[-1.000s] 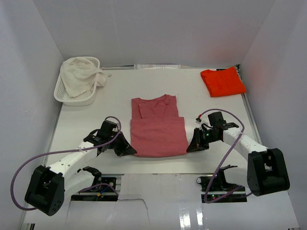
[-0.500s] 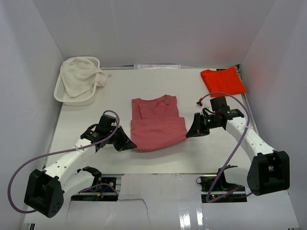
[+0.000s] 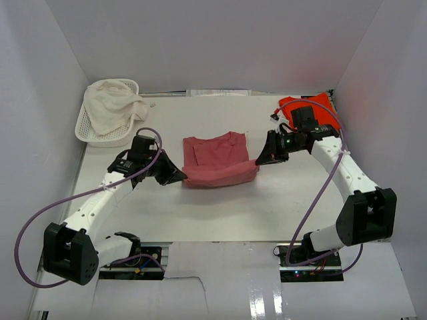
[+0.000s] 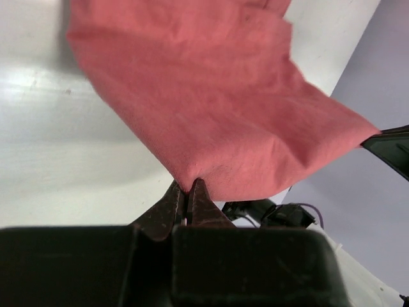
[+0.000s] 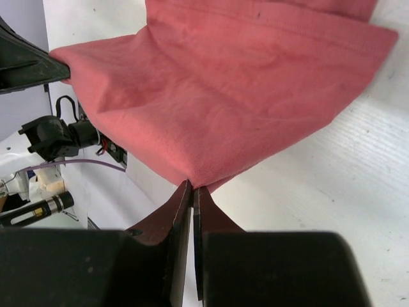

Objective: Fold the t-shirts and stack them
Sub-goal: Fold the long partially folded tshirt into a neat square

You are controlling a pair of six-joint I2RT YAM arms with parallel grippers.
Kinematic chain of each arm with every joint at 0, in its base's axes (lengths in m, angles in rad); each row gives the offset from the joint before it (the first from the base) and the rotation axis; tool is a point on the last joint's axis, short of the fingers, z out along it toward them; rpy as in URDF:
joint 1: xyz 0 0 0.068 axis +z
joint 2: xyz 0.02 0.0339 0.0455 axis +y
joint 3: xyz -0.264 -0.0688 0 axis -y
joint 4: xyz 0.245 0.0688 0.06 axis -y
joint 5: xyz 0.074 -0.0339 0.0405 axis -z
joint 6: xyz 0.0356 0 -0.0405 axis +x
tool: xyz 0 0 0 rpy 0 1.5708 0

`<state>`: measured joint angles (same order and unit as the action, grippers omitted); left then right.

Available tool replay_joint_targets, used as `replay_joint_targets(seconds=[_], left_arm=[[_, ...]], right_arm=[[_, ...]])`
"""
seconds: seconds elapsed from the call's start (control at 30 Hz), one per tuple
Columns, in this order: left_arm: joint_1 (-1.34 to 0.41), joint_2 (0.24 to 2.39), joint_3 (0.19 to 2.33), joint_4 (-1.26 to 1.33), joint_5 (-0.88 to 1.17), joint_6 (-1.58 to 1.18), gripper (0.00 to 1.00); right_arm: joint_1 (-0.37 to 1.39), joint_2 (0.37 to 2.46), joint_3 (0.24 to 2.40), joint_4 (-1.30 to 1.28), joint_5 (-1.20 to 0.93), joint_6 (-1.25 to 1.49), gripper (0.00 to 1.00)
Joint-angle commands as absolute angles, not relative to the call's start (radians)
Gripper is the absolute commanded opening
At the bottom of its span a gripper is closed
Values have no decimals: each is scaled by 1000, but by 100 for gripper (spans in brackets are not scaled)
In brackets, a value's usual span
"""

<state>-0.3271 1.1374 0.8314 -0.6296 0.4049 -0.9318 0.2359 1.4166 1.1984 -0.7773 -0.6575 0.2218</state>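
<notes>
Both arms have swept the near hem of the rose-red t-shirt (image 3: 217, 160) up toward its collar, so the crosswise fold is roughly half done mid-table. The left gripper (image 3: 182, 177) and right gripper (image 3: 259, 160) are each pinched tight on a hem corner; soft matte cotton sags between them. The orange-red t-shirt (image 3: 325, 105) sits folded square, far right.
</notes>
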Motion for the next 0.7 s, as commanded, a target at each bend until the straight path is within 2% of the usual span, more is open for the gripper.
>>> replay_joint_targets(seconds=[0.0, 0.67], left_arm=[[-301, 1182, 935, -632, 397, -878, 1], [-167, 1367, 1075, -517, 500, -859, 1]], right_arm=[[236, 1460, 1296, -795, -676, 202, 8], [236, 1727, 1598, -802, -719, 218, 8]])
